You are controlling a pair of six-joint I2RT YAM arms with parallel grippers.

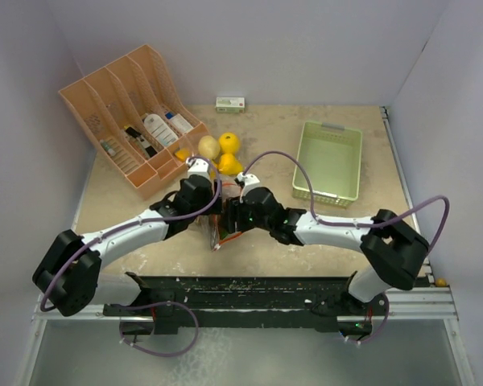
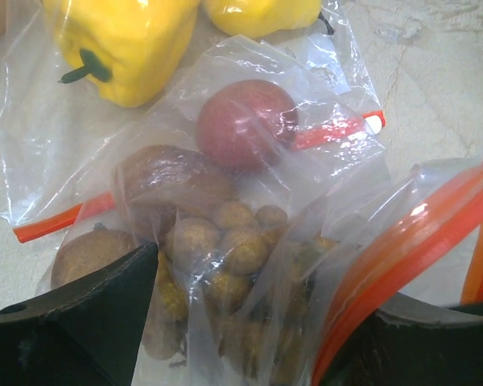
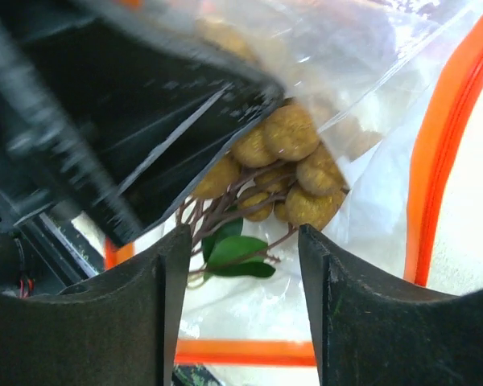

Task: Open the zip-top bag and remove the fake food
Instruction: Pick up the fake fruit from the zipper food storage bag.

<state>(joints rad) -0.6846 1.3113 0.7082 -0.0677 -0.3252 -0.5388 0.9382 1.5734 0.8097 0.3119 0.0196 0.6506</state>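
**Clear zip-top bag with orange closure strips** [image 2: 338,173]: it is lying near the middle of the beige mottled tabletop [image 1: 274,133], between the two wrists. Inside it we are seeing fake food: a reddish round piece [image 2: 245,121], a brown potato-like lump [image 2: 171,178] and a cluster of small tan nut-like balls [image 2: 225,241]. The cluster's brown stems and green leaf are showing in the right wrist view. One orange strip is lying flat across a second bag and another is rising at the right of the left wrist view.

**Left gripper** [image 2: 266,305]: it is straddling the bag's near end with its jaws standing wide. We cannot tell whether it is pinching the plastic.

**Right gripper** [image 3: 243,241]: it is facing the bag with its jaws parted, and we are seeing nothing clamped between them.

**Surroundings:** just beyond the bag, a glossy yellow plastic pepper [image 2: 121,44] and another yellow piece [image 1: 229,142] are resting in the second clear zip-top bag. Farther out:
- An orange slotted rack [image 1: 105,100] holding white bottles [image 1: 159,129] is standing at the far left.
- A pale green plastic basket [image 1: 330,193] is sitting at the right.
- A small white-and-green box [image 1: 230,104] is lying at the far edge.
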